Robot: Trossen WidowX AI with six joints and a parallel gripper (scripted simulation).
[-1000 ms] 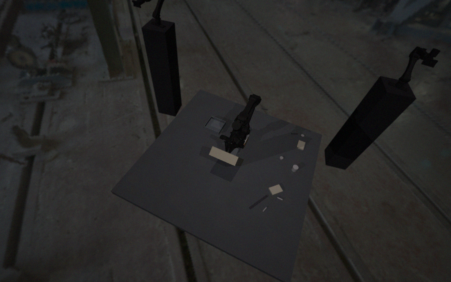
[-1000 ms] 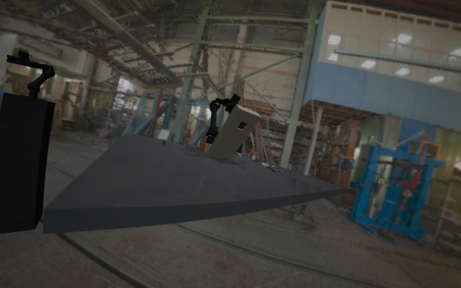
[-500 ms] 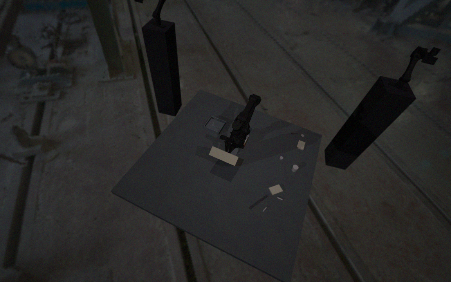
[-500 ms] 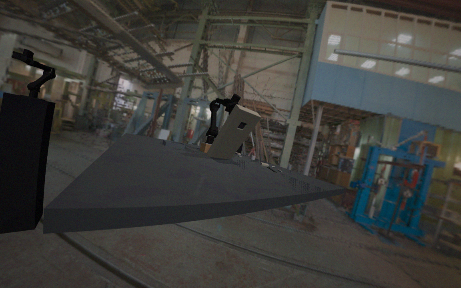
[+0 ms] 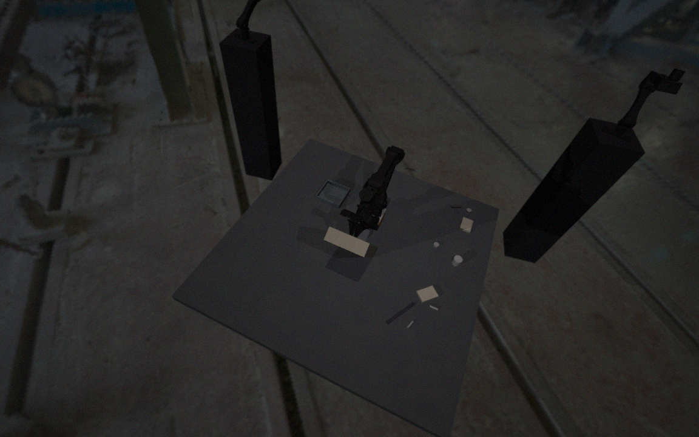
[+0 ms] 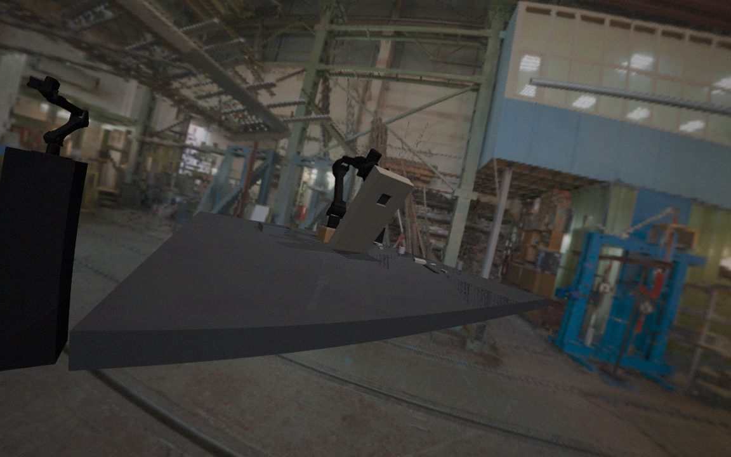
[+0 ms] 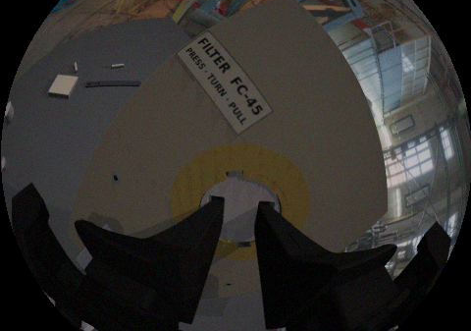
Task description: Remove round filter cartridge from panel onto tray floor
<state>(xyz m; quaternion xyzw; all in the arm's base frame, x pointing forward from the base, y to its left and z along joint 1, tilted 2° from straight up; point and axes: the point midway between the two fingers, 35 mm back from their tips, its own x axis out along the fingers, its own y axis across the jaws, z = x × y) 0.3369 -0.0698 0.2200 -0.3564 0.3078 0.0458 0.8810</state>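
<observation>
On a dim workshop bench (image 5: 265, 304), the arm's pincer (image 7: 238, 213) presses against the sloped service panel (image 7: 308, 115), its two dark fingers sunk at the pale round filter cartridge (image 7: 241, 193) and clamped on its face. The cartridge sits in its socket, ringed by a yellow collar (image 7: 290, 181), below a label (image 7: 226, 82) reading "PRESS · TURN · PULL". The extraction step appears to be in hand. The next move likely calls for a twist to free the cartridge, then a straight pull clear of the panel before carrying it to the small tray (image 5: 334, 192), left of the arm.
</observation>
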